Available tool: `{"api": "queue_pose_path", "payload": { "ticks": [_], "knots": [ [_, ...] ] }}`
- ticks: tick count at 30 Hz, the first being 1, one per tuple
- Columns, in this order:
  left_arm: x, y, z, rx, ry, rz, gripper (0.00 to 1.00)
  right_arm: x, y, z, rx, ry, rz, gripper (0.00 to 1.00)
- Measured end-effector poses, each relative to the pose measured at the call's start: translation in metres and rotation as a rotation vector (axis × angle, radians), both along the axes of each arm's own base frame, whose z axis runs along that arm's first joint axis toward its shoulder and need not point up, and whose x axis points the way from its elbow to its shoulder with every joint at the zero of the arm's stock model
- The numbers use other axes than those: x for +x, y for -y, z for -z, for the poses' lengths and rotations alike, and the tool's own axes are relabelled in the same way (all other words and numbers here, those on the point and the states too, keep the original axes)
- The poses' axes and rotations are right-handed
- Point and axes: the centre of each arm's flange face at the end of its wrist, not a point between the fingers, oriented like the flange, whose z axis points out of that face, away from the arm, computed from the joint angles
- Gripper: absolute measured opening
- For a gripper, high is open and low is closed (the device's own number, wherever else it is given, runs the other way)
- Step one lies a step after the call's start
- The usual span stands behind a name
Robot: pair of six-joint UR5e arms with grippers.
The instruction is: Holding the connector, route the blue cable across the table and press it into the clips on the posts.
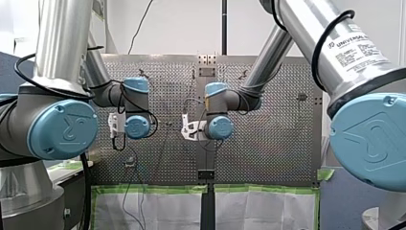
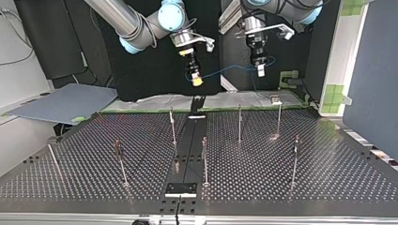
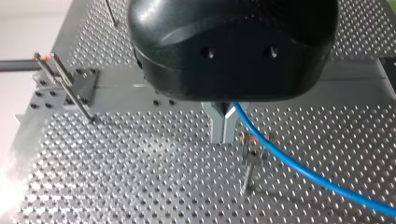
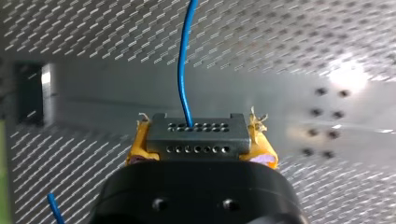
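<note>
Connector (image 4: 196, 144), dark grey with two rows of small holes, sits clamped between the yellow pads (image 4: 264, 148) of our right gripper (image 4: 199, 135), whose jaws are drawn in narrow against its two ends. The blue cable (image 4: 183, 60) leaves the connector's face and runs straight ahead of this gripper, in front of the perforated panel (image 4: 289, 37) that stands upright behind it.

Our left gripper (image 3: 224, 133) has its metal fingers (image 3: 215, 125) pinched together on the same cable, with no gap showing between them. The cable comes out beside the fingers and sweeps away to one side of the gripper. Under the fingers and just beside them stands a thin post (image 3: 247, 172) with a clip (image 3: 252, 140) at its top. The cable crosses close by that clip, and we cannot tell whether the two touch. A second post (image 3: 70, 93) shows well apart from the gripper, on its other side.

In the top view both grippers hang near each other, though apart, above the table's far edge. The cable sags in a shallow curve between them, from the connector in our right gripper across to our left gripper's fingers. The upright posts on the table stand lower than both grippers and ahead of them.
</note>
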Motion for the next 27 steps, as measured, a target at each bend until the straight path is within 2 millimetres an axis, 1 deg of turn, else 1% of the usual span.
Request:
{"api": "queue_pose_path", "payload": {
  "ticks": [6, 7, 12, 13, 16, 18, 19, 21, 27],
  "knots": [
    [0.006, -0.006, -0.007, 0.002, -0.017, -0.029, 0.00, 0.017, 0.002, -0.050, -0.030, 0.049, -0.062, 0.00],
    [0.007, -0.007, -0.011, 0.000, -0.014, -0.034, 0.00, 0.019, 0.002, -0.061, -0.037, 0.058, -0.074, 0.00],
    [0.015, -0.012, -0.031, -0.012, 0.009, -0.056, 0.00, 0.027, 0.003, -0.101, -0.059, 0.095, -0.105, 0.00],
    [0.016, -0.014, -0.036, -0.016, 0.015, -0.063, 0.00, 0.028, 0.004, -0.112, -0.064, 0.109, -0.110, 0.00],
    [0.018, -0.019, -0.044, -0.030, 0.027, -0.087, 0.00, 0.030, 0.004, -0.141, -0.077, 0.151, -0.118, 0.00],
    [0.021, -0.022, -0.047, -0.042, 0.032, -0.100, 0.00, 0.031, 0.005, -0.155, -0.087, 0.171, -0.121, 0.00],
    [0.022, -0.024, -0.049, -0.049, 0.035, -0.107, 0.00, 0.032, 0.005, -0.161, -0.090, 0.178, -0.122, 0.00],
    [0.025, -0.027, -0.054, -0.060, 0.041, -0.118, 0.00, 0.035, 0.006, -0.164, -0.091, 0.181, -0.124, 0.00],
    [0.033, -0.036, -0.078, -0.099, 0.077, -0.155, 0.00, 0.046, 0.009, -0.163, -0.085, 0.179, -0.138, 0.00]
  ]
}}
